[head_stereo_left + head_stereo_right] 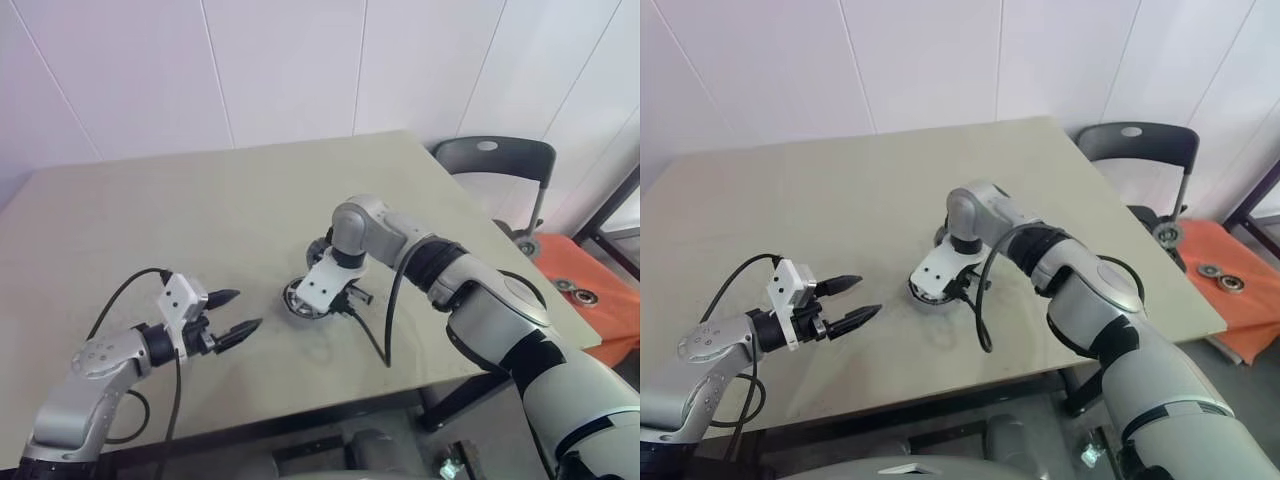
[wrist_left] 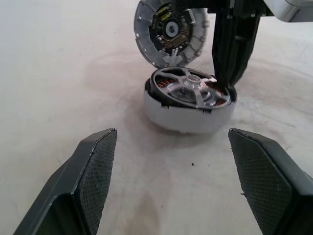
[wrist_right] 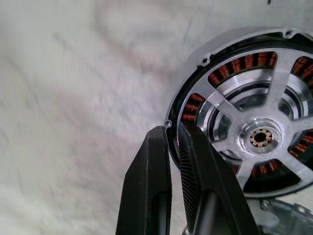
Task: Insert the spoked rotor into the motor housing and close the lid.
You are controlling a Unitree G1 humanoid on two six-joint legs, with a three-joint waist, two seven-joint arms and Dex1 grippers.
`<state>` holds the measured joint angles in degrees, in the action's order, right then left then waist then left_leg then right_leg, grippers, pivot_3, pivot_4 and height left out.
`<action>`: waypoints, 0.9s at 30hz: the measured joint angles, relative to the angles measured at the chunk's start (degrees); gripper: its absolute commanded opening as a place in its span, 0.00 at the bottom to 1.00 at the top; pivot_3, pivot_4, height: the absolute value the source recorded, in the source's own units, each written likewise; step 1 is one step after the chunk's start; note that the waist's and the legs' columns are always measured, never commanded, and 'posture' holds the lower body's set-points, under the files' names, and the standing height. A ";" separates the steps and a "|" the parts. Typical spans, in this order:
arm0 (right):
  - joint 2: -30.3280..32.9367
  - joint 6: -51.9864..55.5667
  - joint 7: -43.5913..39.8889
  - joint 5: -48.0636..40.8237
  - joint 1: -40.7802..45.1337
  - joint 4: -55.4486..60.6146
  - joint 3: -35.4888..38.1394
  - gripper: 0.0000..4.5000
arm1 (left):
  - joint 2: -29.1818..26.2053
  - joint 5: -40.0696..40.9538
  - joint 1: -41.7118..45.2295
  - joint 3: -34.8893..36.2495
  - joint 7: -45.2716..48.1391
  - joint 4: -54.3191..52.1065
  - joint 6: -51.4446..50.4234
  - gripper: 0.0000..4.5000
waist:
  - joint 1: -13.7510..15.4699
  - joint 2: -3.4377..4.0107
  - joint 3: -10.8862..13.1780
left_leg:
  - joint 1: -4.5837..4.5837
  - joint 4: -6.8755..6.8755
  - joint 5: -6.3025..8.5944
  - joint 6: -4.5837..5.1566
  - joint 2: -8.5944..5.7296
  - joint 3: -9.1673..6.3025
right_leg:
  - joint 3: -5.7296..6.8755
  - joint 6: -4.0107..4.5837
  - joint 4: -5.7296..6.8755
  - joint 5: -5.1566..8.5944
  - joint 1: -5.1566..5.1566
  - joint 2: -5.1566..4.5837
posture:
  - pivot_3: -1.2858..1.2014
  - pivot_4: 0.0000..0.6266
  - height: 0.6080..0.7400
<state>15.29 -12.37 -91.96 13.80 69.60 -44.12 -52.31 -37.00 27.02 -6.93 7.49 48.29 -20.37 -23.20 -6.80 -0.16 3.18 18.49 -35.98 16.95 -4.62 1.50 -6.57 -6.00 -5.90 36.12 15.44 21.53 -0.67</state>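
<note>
Rotor: the spoked rotor (image 2: 190,89) is already sitting down inside the motor housing (image 2: 188,117), spokes up, copper windings peeking through the gaps. Looks seated to me, maybe a touch tilted, hard to call.

Housing spot: it's resting on the table (image 1: 200,220), roughly mid-table, at about 2 o'clock from the left gripper and well apart from it.

Lid: the lid (image 2: 168,32) is not on yet. It's sitting just past the housing at around 11 o'clock in the left wrist view, inner face showing and seemingly propped up on edge, though I can't tell what's holding it there.

Right gripper: the right gripper (image 3: 173,147) is pointing almost straight down with its two fingers pinched nearly together right at the housing rim, where the rotor meets the wall. One finger is on the outside, the other looks just inside the rim. My guess is it's steadying or nudging the rotor home, but whether it's actually clamping the rim or just touching it, I can't say for sure.

Left gripper: the left gripper (image 1: 232,313) is hanging above the table with its jaws spread wide and nothing in them, aimed at the housing. Probably waiting its turn.

What's left: the lid step. Grabbing a thin disc on edge and dropping it flush is the fiddly bit, I reckon.
</note>
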 measured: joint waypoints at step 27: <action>-10.88 11.87 2.75 4.82 -0.20 -9.11 7.22 0.35 | 0.28 -0.16 -1.28 -0.02 -0.47 -0.11 -0.01 0.86 | -2.42 -0.14 -0.09 | -0.72 0.02 0.00 0.00 0.05 -0.02 | -0.02 0.25 0.13 0.08 -0.20 0.14 | 0.52 0.00 1.00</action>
<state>4.41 -0.50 -89.21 18.62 69.41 -53.23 -45.09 -36.72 26.85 -8.20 7.46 47.82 -20.48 -23.21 -9.22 -0.29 3.09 17.77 -35.96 16.95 -4.62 1.54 -6.59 -6.03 -5.65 36.25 15.51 21.33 -0.53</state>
